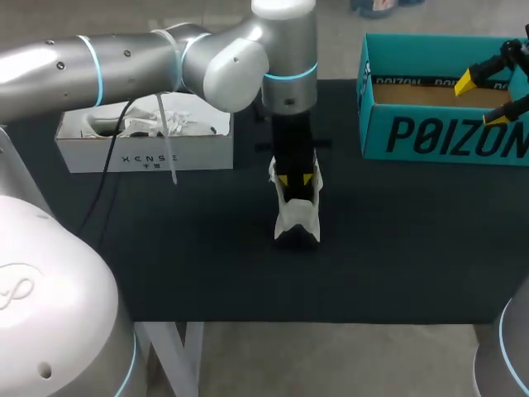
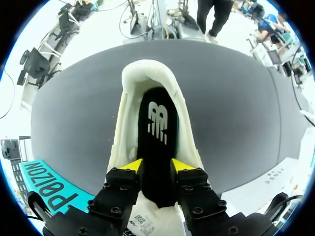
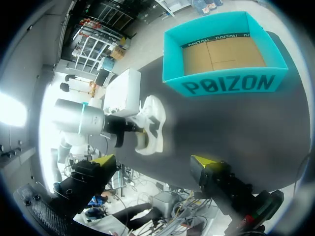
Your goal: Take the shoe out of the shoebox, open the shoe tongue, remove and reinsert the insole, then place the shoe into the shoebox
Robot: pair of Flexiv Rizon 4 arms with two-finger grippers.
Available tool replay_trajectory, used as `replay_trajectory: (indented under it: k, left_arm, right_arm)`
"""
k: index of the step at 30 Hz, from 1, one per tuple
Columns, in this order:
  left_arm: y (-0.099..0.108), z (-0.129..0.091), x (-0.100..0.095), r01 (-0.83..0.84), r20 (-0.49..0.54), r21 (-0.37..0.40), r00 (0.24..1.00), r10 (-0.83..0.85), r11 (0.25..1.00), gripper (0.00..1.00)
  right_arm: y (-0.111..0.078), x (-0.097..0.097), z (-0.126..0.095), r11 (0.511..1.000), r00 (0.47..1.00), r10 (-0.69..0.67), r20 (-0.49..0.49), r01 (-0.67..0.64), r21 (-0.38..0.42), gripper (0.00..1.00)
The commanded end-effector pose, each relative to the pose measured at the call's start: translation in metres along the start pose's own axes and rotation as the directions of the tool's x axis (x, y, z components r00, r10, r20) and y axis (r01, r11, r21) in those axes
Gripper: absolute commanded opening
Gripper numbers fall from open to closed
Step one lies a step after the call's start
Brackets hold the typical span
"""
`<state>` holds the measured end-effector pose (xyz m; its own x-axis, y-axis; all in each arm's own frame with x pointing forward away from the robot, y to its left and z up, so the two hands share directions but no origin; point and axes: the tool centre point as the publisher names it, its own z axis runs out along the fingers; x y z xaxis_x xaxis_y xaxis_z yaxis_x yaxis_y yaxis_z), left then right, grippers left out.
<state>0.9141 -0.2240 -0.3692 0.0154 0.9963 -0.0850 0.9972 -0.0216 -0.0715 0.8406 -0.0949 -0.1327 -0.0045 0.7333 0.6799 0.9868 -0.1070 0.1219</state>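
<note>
A white shoe [image 1: 296, 213] stands on the black mat [image 1: 397, 240] in the middle of the table, its opening turned up. My left gripper [image 1: 295, 179] comes down into it from above. In the left wrist view the black insole [image 2: 156, 142] lies inside the shoe [image 2: 129, 123], and the left gripper [image 2: 156, 169] stands open with its yellow tips on either side of the insole's near end. The teal shoebox [image 1: 446, 136] sits at the far right, open, with a bare cardboard floor. My right gripper [image 1: 483, 99] hangs open above that box, holding nothing; in its own view the right gripper [image 3: 152, 162] is well clear of the shoe [image 3: 153, 115] and shoebox [image 3: 226, 84].
A white box [image 1: 145, 153] with white contents stands at the back left of the mat, also seen as the white box [image 3: 123, 91] behind my left arm. A cable [image 1: 107, 165] from the left arm hangs in front of it.
</note>
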Motion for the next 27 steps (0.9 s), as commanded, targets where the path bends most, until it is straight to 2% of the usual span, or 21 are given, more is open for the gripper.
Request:
replay_trajectory:
  k: [1,14,22,27]
  left_arm:
    - [-0.003,-0.003,0.001,0.005,-0.006,-0.008,1.0,-0.005,1.0,1.0]
    - [-0.018,-0.014,0.006,-0.007,-0.029,-0.038,1.0,0.006,0.999,1.0]
    - [-0.017,-0.016,0.003,-0.015,-0.03,-0.073,0.999,0.012,0.997,1.0]
    - [-0.007,-0.017,0.003,0.005,-0.039,-0.082,0.999,-0.008,0.997,1.0]
  right_arm:
    - [-0.001,0.0,0.0,1.0,1.0,0.002,0.002,-0.002,-0.001,1.0]
    - [-0.001,0.0,0.0,1.0,1.0,0.002,0.002,-0.002,-0.001,1.0]
    - [-0.001,0.0,0.0,1.0,1.0,0.002,0.002,-0.002,-0.001,1.0]
    - [-0.001,0.0,0.0,1.0,1.0,0.002,0.002,-0.002,-0.001,1.0]
